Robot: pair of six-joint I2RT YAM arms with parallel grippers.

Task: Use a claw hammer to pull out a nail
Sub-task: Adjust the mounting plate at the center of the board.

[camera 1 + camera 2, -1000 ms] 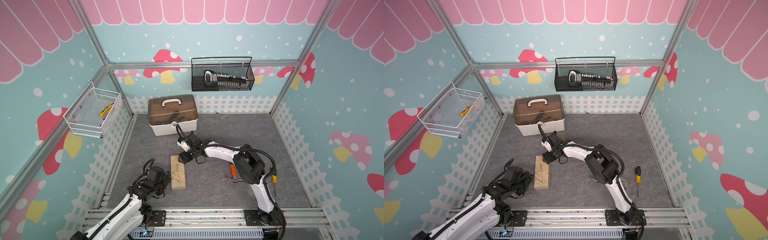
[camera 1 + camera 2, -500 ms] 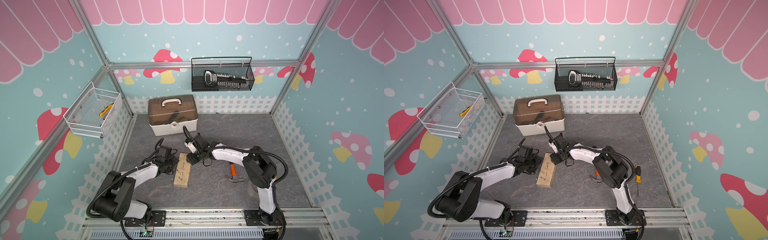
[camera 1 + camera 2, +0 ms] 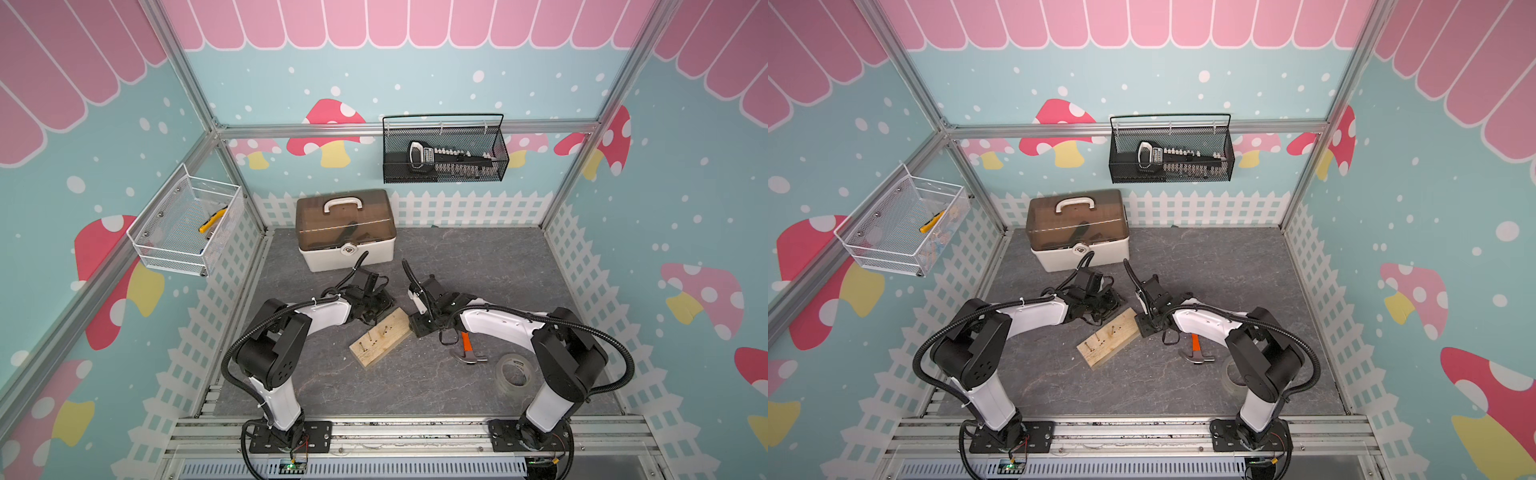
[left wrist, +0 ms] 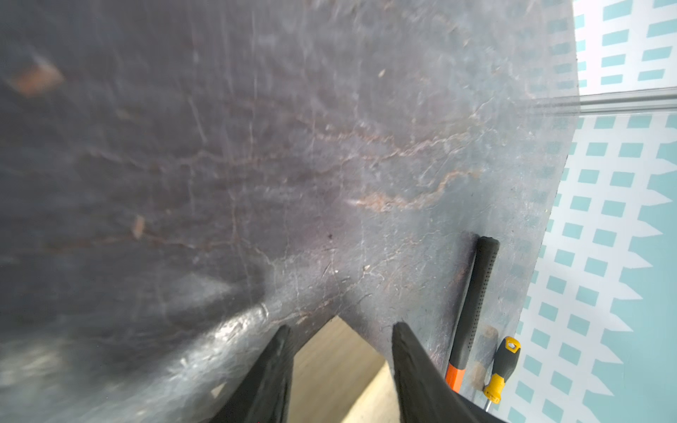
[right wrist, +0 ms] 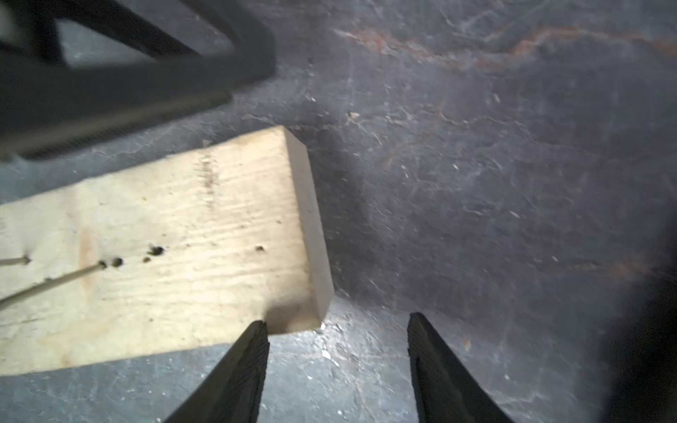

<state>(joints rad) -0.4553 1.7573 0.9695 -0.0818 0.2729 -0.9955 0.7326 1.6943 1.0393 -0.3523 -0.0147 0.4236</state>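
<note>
End effector contact with the claw hammer (image 3: 468, 350) is absent. The tool lies flat on the table (image 3: 478, 266), right of centre and toward the front edge, with its steel head nearest that edge and a roll of clear tape (image 3: 514, 371) just beside it.

Judged status: the task stands at its start. Hammer pickup, claw engagement and levering are all still to be done.

A wooden block (image 3: 382, 337) lies diagonally at mid-table with several nails (image 3: 386, 330) standing in it.

- The left end effector (image 4: 340, 326) is at the block's far end. Its fingers are spread with a corner of the wood between them. Whether the pads press the wood cannot be told.
- The right end effector (image 5: 337, 319) is likewise spread and empty, with one fingertip (image 5: 256, 337) at the neighbouring corner.

A closed toolbox (image 3: 345, 232) stands near the far edge.

Limits of view:

- In both top views the right forearm covers the hammer's black shaft.
- Only the left wrist view shows that shaft, with a yellow-handled screwdriver (image 4: 502, 370) alongside.
- The nail count is uncertain.
- Empty holes (image 5: 155, 251) mark the block, origin unknown.
- The toolbox contents are dim behind the tinted lid.
</note>
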